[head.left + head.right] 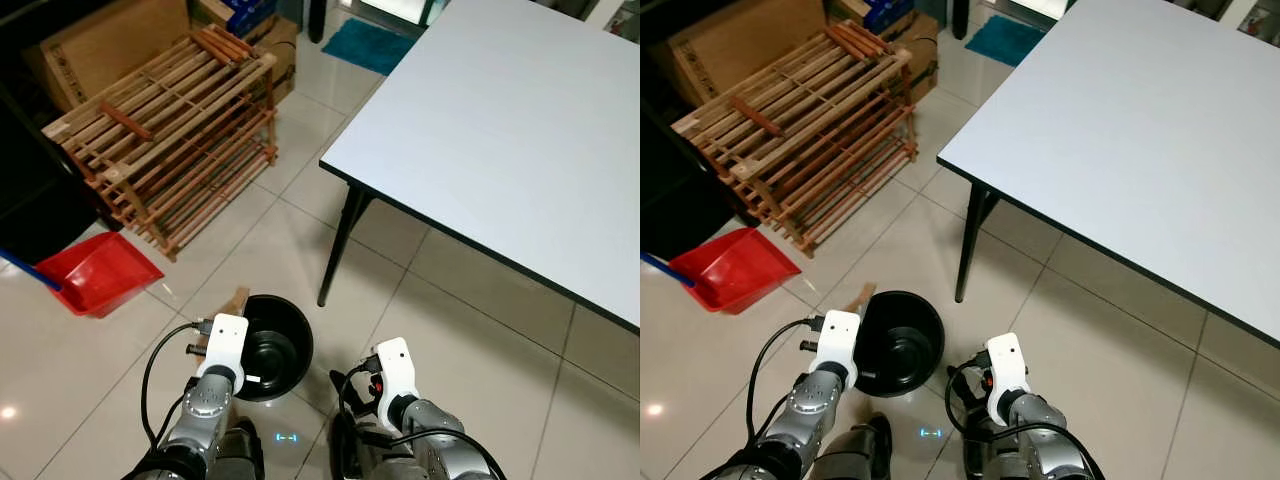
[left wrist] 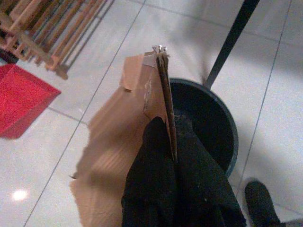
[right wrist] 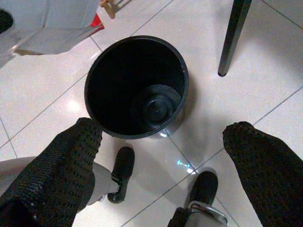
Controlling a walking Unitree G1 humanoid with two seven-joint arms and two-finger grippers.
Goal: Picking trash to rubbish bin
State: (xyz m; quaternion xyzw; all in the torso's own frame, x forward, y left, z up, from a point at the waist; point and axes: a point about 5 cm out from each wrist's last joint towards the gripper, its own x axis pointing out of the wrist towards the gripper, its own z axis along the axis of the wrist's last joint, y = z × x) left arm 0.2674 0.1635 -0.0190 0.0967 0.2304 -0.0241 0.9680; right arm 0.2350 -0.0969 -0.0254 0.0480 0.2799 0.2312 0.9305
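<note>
The trash is a flat, torn piece of brown cardboard (image 2: 120,142), pinched edge-on in the left gripper (image 2: 173,142) beside the rim of the round black plastic bin (image 1: 270,345) on the tiled floor. The head views show just its tip past the left wrist; the left wrist view shows its ragged sheet. The right gripper (image 3: 161,156) hangs spread wide to the right of the bin.

Two silver-grey metal arms rise from the bottom edge of the head view, each capped by a white housing with looping black cables, the left gripper (image 2: 173,189) and right gripper (image 3: 165,170) showing thick, black, knit-textured fingers, with black feet at the frame's bottom.
</note>
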